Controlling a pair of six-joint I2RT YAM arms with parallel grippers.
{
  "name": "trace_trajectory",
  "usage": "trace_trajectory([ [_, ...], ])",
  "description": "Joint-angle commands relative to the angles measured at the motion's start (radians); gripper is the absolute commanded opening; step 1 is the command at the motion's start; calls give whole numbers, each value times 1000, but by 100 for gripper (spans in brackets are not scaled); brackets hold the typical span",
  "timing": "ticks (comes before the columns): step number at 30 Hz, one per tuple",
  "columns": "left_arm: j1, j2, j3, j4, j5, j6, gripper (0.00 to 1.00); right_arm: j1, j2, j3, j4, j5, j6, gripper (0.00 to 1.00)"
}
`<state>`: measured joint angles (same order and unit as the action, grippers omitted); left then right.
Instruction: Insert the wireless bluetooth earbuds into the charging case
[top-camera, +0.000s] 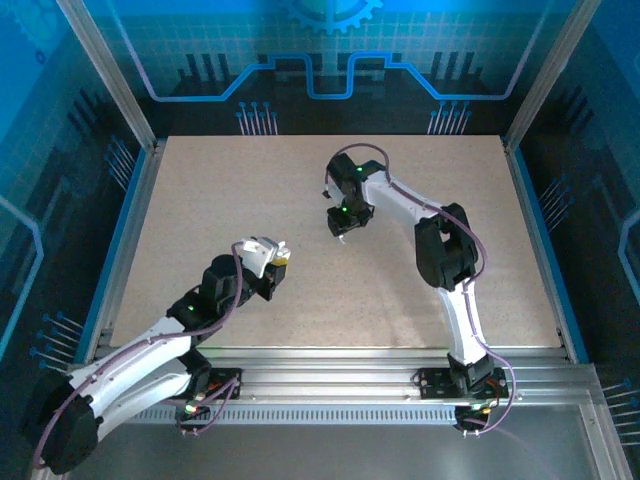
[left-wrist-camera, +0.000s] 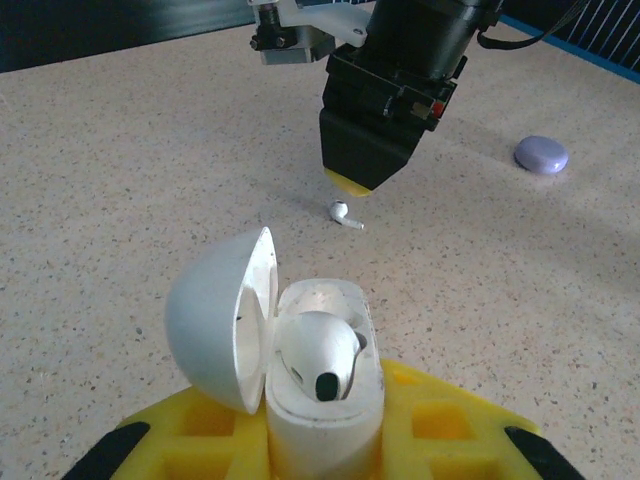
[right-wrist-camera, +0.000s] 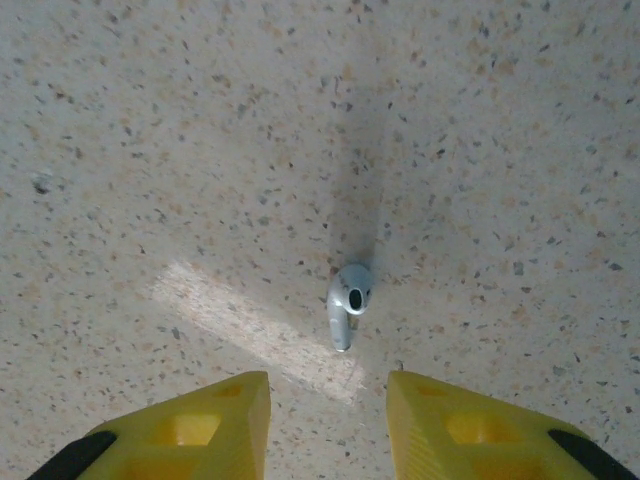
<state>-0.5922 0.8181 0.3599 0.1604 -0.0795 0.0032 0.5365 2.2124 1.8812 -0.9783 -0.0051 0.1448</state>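
Speckled beige counter (top-camera: 200, 200) fills a cage with blue circuit-pattern walls (top-camera: 400, 60) and grey metal rails at its near edge.

The left arm (top-camera: 150, 350) reaches in from the near left. Its jaws are pressed against the charging case (left-wrist-camera: 320, 420), which stands between the yellow fingers (left-wrist-camera: 440, 425). From above, the case is a small white shape at the arm's tip (top-camera: 266, 248), left of the counter's middle. The case is open, with its domed white lid (left-wrist-camera: 215, 320) swung out to the left. A seated earbud (left-wrist-camera: 315, 355), white with a dark oval spot, rests in the case's well.

The right arm (top-camera: 440, 250) bends over from the near right, with its wrist pointing down at the counter near the middle. Its jaws are spread, and its two yellow fingers (right-wrist-camera: 205, 430) hold nothing between them. A loose earbud (right-wrist-camera: 348, 300), white, lies flat on the counter just ahead of that gap, apart from both fingers, its stem pointing towards them. In the left wrist view the same earbud (left-wrist-camera: 343, 213) sits just below the right arm's black wrist block (left-wrist-camera: 385, 110), well beyond the open case.

A lavender disc (left-wrist-camera: 541, 154) lies on the counter off to the right of that view, well apart from the case and the loose earbud.
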Motion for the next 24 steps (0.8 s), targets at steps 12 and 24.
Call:
trace_trajectory([
  [12,-4,6,11,-7,-17,20,18,-13,83,43,-13,-40,-8,35],
  [24,-4,1,22,-13,-20,30,19,-13,140,79,-6,-32,-20,32],
])
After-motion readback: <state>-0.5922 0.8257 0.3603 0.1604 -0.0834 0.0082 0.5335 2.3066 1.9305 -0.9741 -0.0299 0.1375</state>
